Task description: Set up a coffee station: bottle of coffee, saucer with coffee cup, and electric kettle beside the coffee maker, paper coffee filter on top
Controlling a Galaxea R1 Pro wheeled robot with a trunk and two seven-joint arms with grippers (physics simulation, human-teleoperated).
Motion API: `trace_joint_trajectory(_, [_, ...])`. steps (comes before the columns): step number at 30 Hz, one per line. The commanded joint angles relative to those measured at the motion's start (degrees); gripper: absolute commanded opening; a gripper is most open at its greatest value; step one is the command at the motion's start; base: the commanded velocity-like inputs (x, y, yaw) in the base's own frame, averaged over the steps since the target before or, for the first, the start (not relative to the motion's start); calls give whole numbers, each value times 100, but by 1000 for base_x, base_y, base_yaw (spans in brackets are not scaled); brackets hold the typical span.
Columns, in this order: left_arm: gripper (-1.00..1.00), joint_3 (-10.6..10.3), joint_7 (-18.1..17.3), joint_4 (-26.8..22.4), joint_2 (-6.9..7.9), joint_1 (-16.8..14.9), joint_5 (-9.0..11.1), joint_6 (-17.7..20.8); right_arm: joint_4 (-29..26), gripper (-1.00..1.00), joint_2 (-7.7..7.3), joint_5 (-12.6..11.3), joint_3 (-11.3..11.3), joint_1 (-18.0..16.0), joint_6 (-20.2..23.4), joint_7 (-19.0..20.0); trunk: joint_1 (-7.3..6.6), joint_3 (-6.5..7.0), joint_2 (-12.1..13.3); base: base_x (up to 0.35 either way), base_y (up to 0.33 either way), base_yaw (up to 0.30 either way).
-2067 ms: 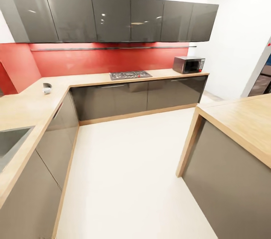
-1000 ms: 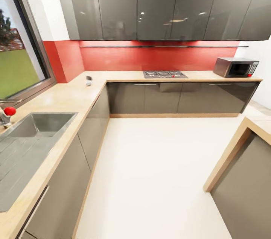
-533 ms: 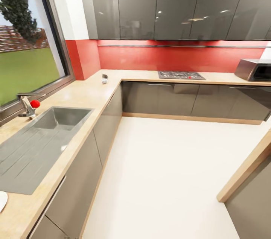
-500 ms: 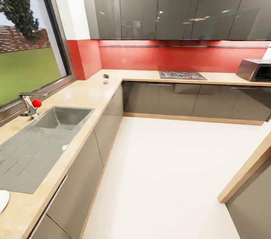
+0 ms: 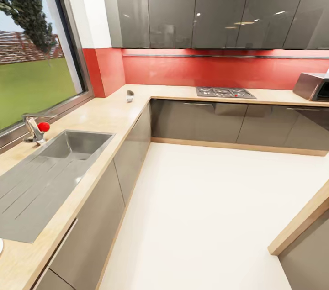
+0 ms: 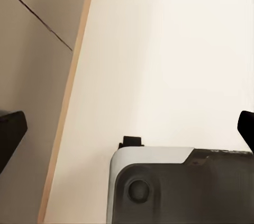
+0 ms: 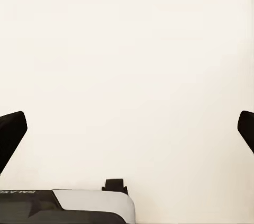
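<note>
Over the last two seconds the whole head view has swung leftward, which is the camera turning and not the kitchen moving: the window (image 5: 32, 48) and the steel sink (image 5: 75, 144) with its red-knobbed tap (image 5: 36, 128) have come into sight, while the microwave (image 5: 315, 85) has slid to the right edge. I judge the robot is scanning for the coffee things, none of which I can make out. The pale wood-grain table (image 5: 109, 114) carries one small grey object (image 5: 130, 95), too small to name. Glossy grey cabinets, red splashback, gas hob (image 5: 225, 92). Both the left claw (image 6: 127, 128) and right claw (image 7: 127, 128) hang spread wide over the cream floor, holding nothing.
</note>
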Motion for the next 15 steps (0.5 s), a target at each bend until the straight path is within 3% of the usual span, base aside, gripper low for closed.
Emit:
trace_joint_trajectory(1, [100, 14, -10, 12, -2, -5, 1, -23, -11, 100, 0, -1, -1, -4, -29, -1, 5, -12, -11, 238, -178, 1])
trace_joint_trajectory(15, [100, 14, -11, 42, 62, -4, 25, -37, -18, 100, -8, 14, 11, -4, -47, 1, 5, -12, -11, 280, -154, 0])
